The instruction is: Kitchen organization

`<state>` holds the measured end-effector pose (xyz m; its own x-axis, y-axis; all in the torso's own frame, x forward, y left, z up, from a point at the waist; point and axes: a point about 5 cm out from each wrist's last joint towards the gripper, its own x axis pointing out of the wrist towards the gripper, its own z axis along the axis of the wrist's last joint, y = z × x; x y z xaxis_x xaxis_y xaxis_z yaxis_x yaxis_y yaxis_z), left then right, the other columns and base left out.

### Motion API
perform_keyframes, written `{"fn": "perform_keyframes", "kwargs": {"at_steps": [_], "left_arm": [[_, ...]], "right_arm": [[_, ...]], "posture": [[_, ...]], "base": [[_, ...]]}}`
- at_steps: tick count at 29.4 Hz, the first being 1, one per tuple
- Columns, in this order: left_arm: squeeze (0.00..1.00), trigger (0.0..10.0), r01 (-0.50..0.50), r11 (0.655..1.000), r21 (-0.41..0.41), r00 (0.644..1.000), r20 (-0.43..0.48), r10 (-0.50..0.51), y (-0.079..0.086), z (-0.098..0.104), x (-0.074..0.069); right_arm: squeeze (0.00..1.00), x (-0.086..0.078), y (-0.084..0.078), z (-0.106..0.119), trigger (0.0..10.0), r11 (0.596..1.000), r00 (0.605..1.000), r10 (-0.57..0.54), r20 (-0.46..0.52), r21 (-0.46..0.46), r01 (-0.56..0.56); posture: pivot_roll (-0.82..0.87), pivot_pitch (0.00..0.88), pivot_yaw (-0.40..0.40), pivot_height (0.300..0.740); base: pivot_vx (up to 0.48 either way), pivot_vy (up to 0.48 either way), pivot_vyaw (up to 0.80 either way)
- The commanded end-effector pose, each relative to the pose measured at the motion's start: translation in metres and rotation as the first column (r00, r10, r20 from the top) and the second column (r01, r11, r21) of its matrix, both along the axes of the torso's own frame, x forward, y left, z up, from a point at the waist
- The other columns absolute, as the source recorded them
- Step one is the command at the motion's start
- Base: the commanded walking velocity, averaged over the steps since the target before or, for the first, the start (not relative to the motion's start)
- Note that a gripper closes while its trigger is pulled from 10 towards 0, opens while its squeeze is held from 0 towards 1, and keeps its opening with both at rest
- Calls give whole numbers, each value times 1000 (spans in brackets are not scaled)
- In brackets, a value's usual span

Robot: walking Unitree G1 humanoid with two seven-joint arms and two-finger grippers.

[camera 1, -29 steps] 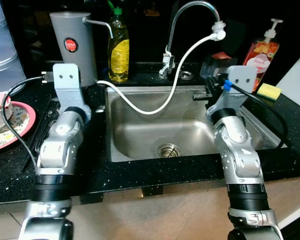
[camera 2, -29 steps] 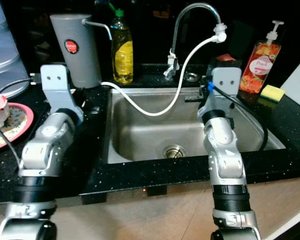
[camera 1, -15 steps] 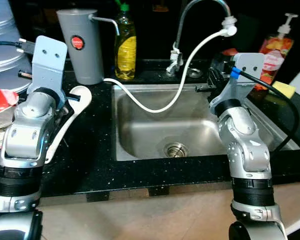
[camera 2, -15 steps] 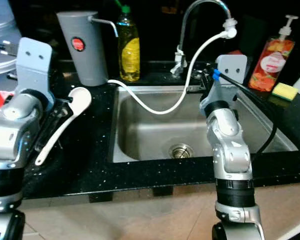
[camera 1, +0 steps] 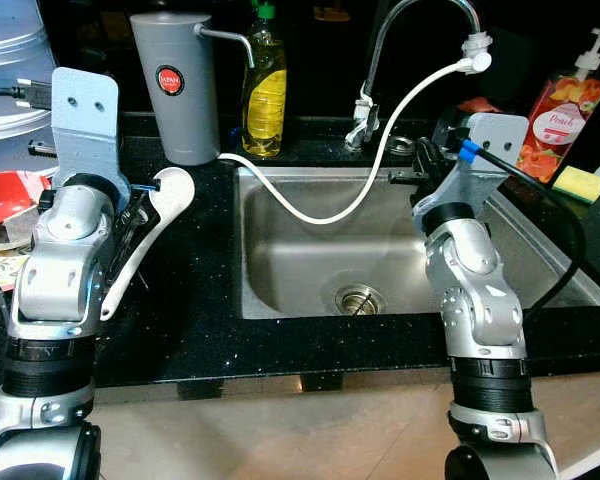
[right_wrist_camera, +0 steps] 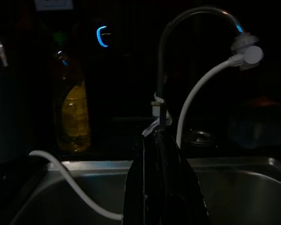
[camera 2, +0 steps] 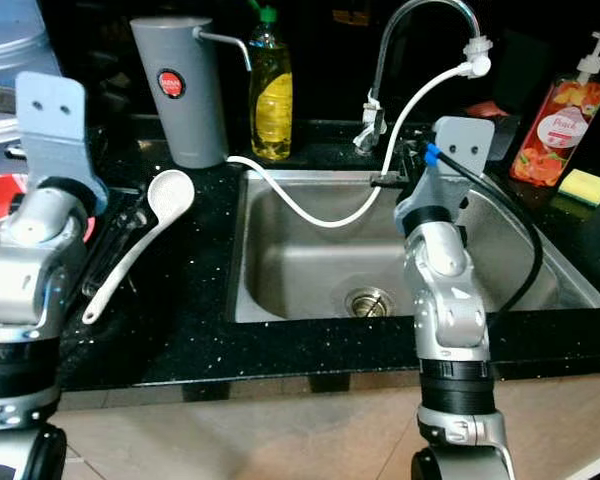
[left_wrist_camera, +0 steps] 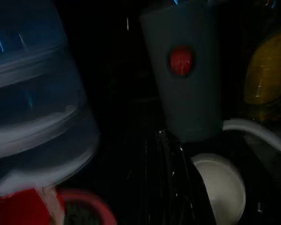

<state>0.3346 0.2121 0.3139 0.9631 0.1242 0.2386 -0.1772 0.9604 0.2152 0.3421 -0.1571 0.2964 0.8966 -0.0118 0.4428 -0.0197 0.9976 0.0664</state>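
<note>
Left eye view: white spoon (camera 1: 152, 226) on counter (camera 1: 200, 330)

The left gripper (left_wrist_camera: 171, 154) shows in the left wrist view as dim black fingers against a black counter, too dark to tell whether they are open or closed; in the head views the silver left arm covers it. The white spoon (camera 2: 140, 240) has its bowl cut by the wrist picture's lower edge. The big clear water bottle (left_wrist_camera: 33, 103) is smeared with blur and runs off the picture's edge. The red plate (camera 1: 5, 200) is half hidden behind the left arm and cut by the frame. The right gripper (right_wrist_camera: 161, 140) is a dark wedge, its fingers pressed together. The label on the yellow soap bottle (right_wrist_camera: 75, 117) is too dark to read.
</note>
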Motion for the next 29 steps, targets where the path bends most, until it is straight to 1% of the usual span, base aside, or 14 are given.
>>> {"fn": "perform_keyframes", "kwargs": {"at_steps": [1, 2, 4, 7, 8, 9, 13, 19, 21, 23, 24, 25, 26, 29], "left_arm": [[0, 10000, -29, 999, -34, 992, -127, 25, 3, -23, 6], [0, 10000, -13, 998, -54, 991, -132, 5, 2, -23, 7], [0, 10000, -30, 998, -52, 992, -126, 24, 5, -21, 8], [0, 10000, -49, 999, 16, 993, -111, 50, 13, -16, 10], [47, 10000, -32, 999, 21, 993, -112, 35, 13, -15, 10], [1000, 10000, -25, 999, 21, 994, -108, 27, 13, -14, 9], [1000, 10000, -21, 1000, 4, 993, -116, 21, 13, -14, 8], [1000, 10000, -5, 999, -35, 991, -133, 0, 11, -17, 8], [1000, 10000, 12, 996, -87, 989, -149, -25, 9, -20, 10], [1000, 10000, 26, 986, -165, 983, -175, -56, 7, -26, 11], [337, 10000, 31, 969, -244, 973, -216, -85, 5, -36, 12], [337, 10000, 29, 964, -266, 968, -233, -93, 5, -39, 12], [0, 10000, 33, 956, -292, 960, -256, -111, 4, -42, 13], [0, 10000, 60, 947, -315, 946, -285, -155, 2, -44, 15]], "right_arm": [[0, 1, -1, -8, 10000, 1000, 999, -5, -32, -11, 5], [0, 1, -3, -8, 10000, 1000, 999, -18, -41, -19, 17], [0, 2, -6, -6, 10000, 999, 999, -24, -38, -23, 23], [0, 1, -12, 1, 10000, 999, 999, -35, -12, -38, 35], [0, 1, -14, 2, 10000, 998, 999, -39, -5, -45, 39], [0, 0, -15, 3, 10000, 998, 999, -41, 1, -44, 41], [0, 1, -17, 3, 10000, 998, 999, -46, 1, -42, 46], [0, 2, -13, 2, 10000, 998, 999, -35, -1, -45, 35], [0, 2, -13, 1, 10000, 998, 999, -33, -6, -46, 33], [0, 2, -13, 0, 10000, 998, 999, -33, -10, -46, 32], [0, 2, -13, -1, 10000, 998, 999, -34, -12, -46, 33], [0, 2, -13, -1, 10000, 998, 999, -34, -12, -46, 34], [0, 2, -13, -1, 10000, 998, 999, -34, -13, -46, 34], [0, 2, -13, 0, 10000, 998, 999, -34, -12, -47, 33]], "posture": [[-21, 67, -35, 740], [-30, 68, -33, 740], [-29, 69, -34, 740], [-35, 68, -30, 740], [-35, 68, -30, 740], [-33, 64, -31, 740], [-30, 60, -35, 740], [-32, 64, -37, 740], [-31, 65, -39, 740], [-31, 65, -39, 740], [-31, 65, -39, 740], [-31, 65, -39, 740], [-39, 59, -38, 740], [-43, 57, -38, 740]], "base": [[0, 0, 0], [0, 0, 0], [0, 0, 0], [0, 0, 0], [0, 0, 0], [0, 0, 0], [0, 0, 0], [0, 0, 0], [0, 0, 0], [0, 0, 0], [0, 0, 0], [0, 0, 0], [0, 0, 0], [0, 0, 0]]}}
